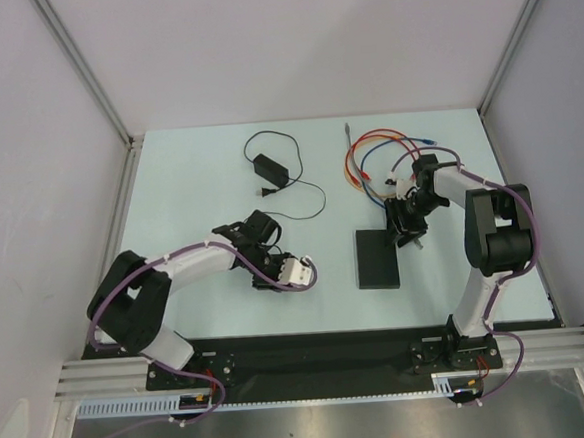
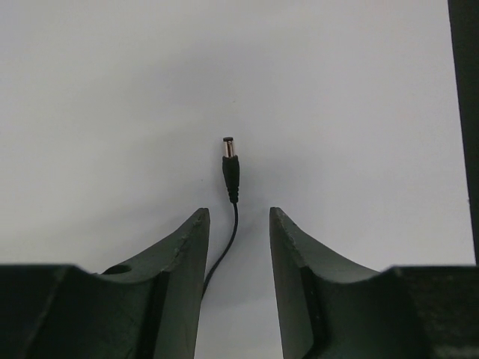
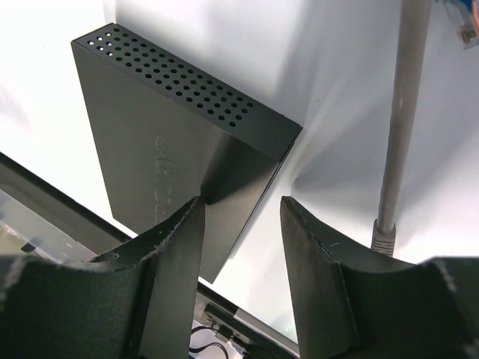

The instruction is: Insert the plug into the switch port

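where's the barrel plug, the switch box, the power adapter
black metal-tipped barrel plug [image 2: 230,170]: left wrist view, black body
flat matte black switch box [image 3: 161,149]: right wrist view, broad face
small black power adapter [image 1: 267,167]: top view, casing middle

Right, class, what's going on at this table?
The left gripper hangs open over the small silver-tipped black barrel plug, which lies loose on the white table. The right gripper stands open at a corner of the flat matte black vented box. Nothing is gripped, and the plug is not inserted yet.
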### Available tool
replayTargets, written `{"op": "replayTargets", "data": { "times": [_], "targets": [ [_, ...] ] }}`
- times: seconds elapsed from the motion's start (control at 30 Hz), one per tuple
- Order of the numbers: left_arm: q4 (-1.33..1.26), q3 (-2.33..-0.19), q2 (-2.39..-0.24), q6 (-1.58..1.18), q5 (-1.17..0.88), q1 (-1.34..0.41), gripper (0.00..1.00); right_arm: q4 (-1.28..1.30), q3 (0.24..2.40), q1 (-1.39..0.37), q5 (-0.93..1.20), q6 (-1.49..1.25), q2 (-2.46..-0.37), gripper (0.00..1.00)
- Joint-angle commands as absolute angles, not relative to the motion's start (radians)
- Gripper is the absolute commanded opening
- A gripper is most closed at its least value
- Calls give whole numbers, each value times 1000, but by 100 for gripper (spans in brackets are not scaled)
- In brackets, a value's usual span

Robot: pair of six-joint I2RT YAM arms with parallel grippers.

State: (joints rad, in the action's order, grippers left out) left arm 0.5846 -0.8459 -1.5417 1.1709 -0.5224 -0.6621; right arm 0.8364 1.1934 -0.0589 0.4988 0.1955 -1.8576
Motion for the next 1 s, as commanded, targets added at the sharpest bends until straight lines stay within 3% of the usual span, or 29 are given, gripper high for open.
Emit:
{"op": "replayTargets", "data": {
  "times": [0.0, 0.37, 0.47, 0.6, 0.7, 0.97],
  "targets": [
    [543, -848, -1571, 1227, -580, -675, 43, 830, 1209, -63, 518, 193, -1858, 50],
    [580, -911, -1670, 1206, -514, -719, 34, 850, 1183, -57, 538, 202, -1858, 52],
    [572, -919, -1680, 1164, -486, -747, 27, 859, 1172, -55, 549, 202, -1858, 53],
    [535, -933, -1692, 1044, -437, -790, 8, 864, 1163, -57, 571, 198, -1862, 53],
    [531, -972, -1715, 942, -408, -807, 0, 868, 1154, -57, 603, 193, -1868, 51],
    [523, -1135, -1770, 570, -466, -842, 0, 839, 1140, -84, 722, 164, -1910, 32]
  ]
}}
